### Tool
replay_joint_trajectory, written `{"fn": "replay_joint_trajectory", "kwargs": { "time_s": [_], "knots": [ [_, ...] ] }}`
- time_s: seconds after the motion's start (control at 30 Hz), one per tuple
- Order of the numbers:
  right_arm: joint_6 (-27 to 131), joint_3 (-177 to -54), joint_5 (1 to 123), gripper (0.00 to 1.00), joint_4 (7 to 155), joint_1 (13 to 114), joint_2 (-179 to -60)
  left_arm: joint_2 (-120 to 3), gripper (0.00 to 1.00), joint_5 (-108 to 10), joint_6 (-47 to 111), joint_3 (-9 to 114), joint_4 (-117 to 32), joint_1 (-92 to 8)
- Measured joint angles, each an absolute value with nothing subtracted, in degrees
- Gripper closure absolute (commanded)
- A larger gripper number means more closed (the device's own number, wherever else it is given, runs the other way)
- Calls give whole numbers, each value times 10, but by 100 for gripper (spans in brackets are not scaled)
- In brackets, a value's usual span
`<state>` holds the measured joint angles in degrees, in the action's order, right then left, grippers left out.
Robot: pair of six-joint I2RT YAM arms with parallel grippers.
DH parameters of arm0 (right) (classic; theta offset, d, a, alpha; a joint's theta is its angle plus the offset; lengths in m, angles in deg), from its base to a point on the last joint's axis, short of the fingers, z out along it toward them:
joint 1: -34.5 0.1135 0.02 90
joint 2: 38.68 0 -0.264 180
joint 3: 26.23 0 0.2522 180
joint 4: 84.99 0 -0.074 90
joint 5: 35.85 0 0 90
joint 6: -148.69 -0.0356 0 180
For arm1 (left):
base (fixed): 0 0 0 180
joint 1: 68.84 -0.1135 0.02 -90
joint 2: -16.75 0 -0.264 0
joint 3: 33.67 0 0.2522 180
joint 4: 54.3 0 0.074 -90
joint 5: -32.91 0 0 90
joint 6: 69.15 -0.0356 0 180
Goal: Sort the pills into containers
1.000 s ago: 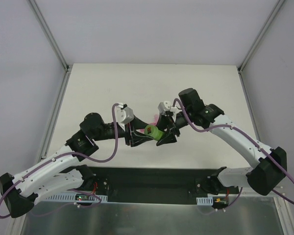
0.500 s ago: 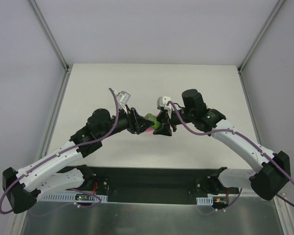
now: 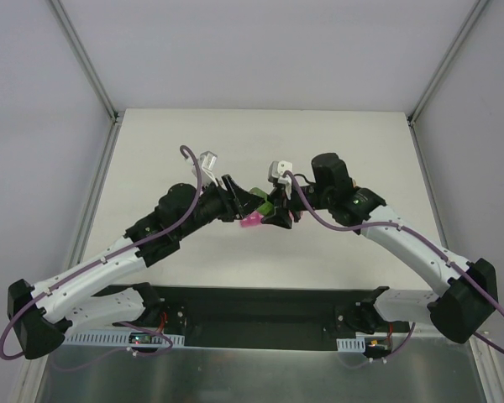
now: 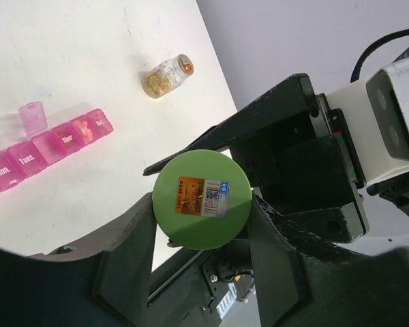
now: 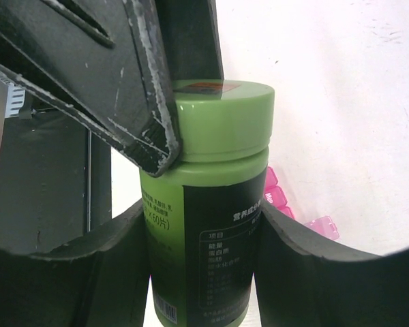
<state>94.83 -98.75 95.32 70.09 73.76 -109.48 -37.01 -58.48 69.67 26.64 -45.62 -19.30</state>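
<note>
Containers (image 4: 48, 150) lie beneath; my left gripper (image 4: 201, 228) clamps the cap (image 4: 201, 194), right gripper (image 5: 201, 231) the green bottle (image 5: 191, 286), and slipping mid-twist could spill it.

The containers (image 4: 51, 148) form a translucent pink strip of day-labelled compartments lying flat mid-surface. One lid (image 4: 33, 116) stands open; the other visible lids are shut. Yellowish pills (image 4: 155, 82) sit in a clear vial (image 4: 169, 73) lying on its side, apart from the strip.

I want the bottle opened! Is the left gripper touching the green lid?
Touching. The left wrist view shows the left gripper with fingers pressing both sides of the green lid.
</note>
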Motion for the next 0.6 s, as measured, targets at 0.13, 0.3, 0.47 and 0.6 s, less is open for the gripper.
{"fn": "replay_joint_trajectory", "kwargs": {
  "time_s": [0.13, 0.3, 0.47, 0.6],
  "knots": [
    [947, -985, 961, 91, 705, 738, -1095, -365, 28, -585, 694, 268, -445, -193],
    [947, -985, 992, 91, 705, 723, -1095, -333, 13, -577, 665, 269, -421, -194],
    [953, -985, 1040, 91, 702, 719, -1095, -298, 4, -512, 585, 268, -414, -197],
    [999, -986, 1110, 90, 663, 719, -1096, -251, 1, -406, 450, 235, -446, -198]
  ]
}}
